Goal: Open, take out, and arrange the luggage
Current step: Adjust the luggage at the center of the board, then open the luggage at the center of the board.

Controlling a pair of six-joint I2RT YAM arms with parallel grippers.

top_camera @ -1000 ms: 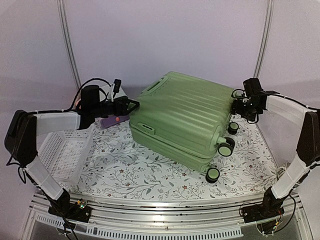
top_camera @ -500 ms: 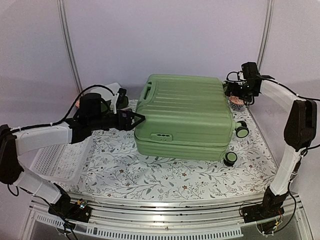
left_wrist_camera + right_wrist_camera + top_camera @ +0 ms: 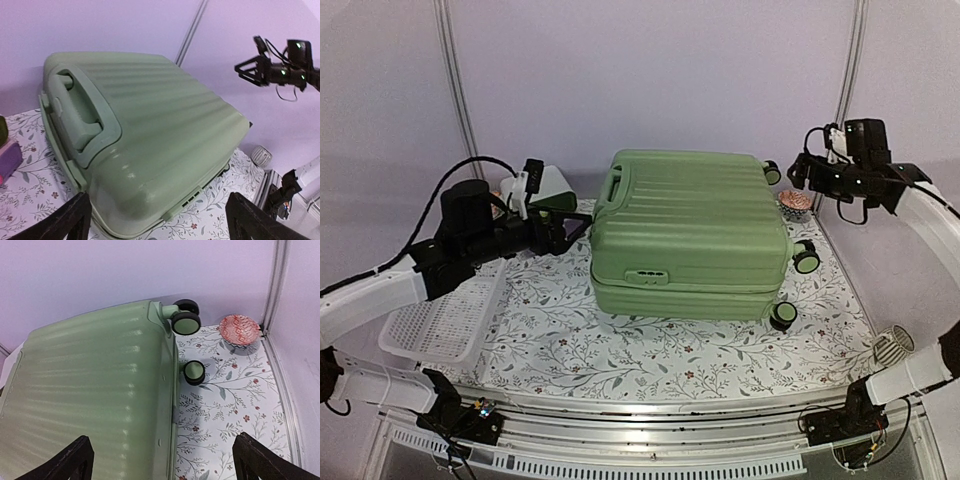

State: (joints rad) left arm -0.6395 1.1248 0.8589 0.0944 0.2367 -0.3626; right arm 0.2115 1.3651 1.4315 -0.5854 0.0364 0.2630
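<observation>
Luggage (image 3: 690, 235) now lies flat and square in the middle of the desk (image 3: 620, 350), swung round from its earlier skew, shell still shut. Left tool (image 3: 582, 222) and right tool (image 3: 800, 172) have both backed off it, jaws spread, holding nothing. Repositioning looks done; opening comes next.

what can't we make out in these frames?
- Suitcase contents: every view, the shell is closed.
- Lock on its front: top view, too small to read.
- Purple thing: left wrist view, cut off by the left edge.
- Box: top view, partly behind the left arm.
</observation>
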